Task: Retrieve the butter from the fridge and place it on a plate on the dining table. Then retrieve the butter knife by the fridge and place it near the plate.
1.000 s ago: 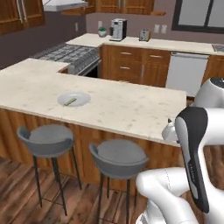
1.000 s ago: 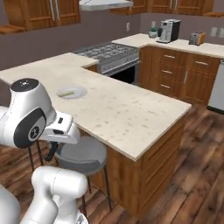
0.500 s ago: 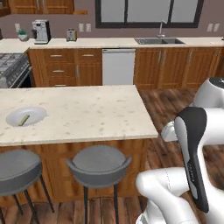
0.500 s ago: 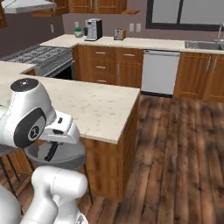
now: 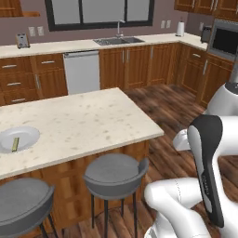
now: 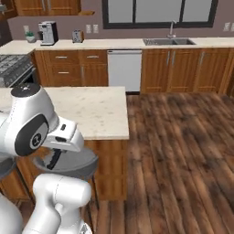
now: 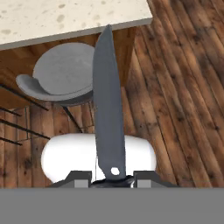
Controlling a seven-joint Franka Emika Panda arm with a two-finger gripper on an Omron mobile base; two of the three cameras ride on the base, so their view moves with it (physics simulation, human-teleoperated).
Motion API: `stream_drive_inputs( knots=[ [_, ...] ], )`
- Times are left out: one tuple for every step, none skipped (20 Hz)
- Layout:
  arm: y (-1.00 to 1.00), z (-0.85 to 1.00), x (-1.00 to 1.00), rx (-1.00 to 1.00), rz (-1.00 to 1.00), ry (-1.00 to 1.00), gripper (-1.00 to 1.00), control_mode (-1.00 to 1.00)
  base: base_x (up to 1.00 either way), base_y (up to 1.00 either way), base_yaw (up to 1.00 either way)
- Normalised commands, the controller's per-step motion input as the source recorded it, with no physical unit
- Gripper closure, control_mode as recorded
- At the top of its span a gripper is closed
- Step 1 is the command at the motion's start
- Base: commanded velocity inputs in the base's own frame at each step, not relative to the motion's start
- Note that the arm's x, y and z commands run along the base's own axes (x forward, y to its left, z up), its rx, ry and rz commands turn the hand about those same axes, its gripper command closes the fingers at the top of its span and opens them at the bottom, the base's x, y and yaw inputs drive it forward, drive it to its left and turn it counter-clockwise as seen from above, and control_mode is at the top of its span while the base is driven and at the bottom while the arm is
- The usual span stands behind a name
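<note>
My base has swung right, so the whole view has slid since a moment ago. My pincer (image 7: 112,180) grips the butter knife (image 7: 107,105) above a stool (image 7: 63,74). Farther off, the butter (image 5: 15,144) lies on the plate (image 5: 18,138) on the counter (image 5: 88,125).

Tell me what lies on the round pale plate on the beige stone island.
On the round pale grey-white plate, near the left edge of the view on the beige speckled stone island, lies one small olive-yellow butter stick. Nothing else shows on it; what is beneath the stick is covered.
</note>
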Motion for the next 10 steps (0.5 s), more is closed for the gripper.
stream_drive_inputs(
  knots=[
    [0.00,0.00,0.00,0.00,0.00,0.00,1.00,1.00,-0.61,0.86,-0.31],
    [0.00,0.00,0.00,0.00,0.00,0.00,1.00,1.00,-0.71,0.46,-0.19],
    [0.00,0.00,0.00,0.00,0.00,0.00,1.00,1.00,-0.74,0.25,-0.13],
    [0.00,0.00,0.00,0.00,0.00,0.00,1.00,1.00,-0.71,0.27,-0.10],
    [0.00,0.00,0.00,0.00,0.00,0.00,1.00,1.00,-0.66,0.36,-0.07],
    [0.00,0.00,0.00,0.00,0.00,0.00,1.00,1.00,-0.57,0.42,-0.04],
    [0.00,0.00,0.00,0.00,0.00,0.00,1.00,1.00,-0.44,0.56,-0.01],
    [0.00,0.00,0.00,0.00,0.00,0.00,1.00,1.00,-0.31,0.59,0.00],
    [0.00,0.00,0.00,0.00,0.00,0.00,1.00,1.00,-0.19,0.60,0.00],
    [0.00,0.00,0.00,0.00,0.00,0.00,1.00,1.00,-0.07,0.64,0.00]
  ],
)
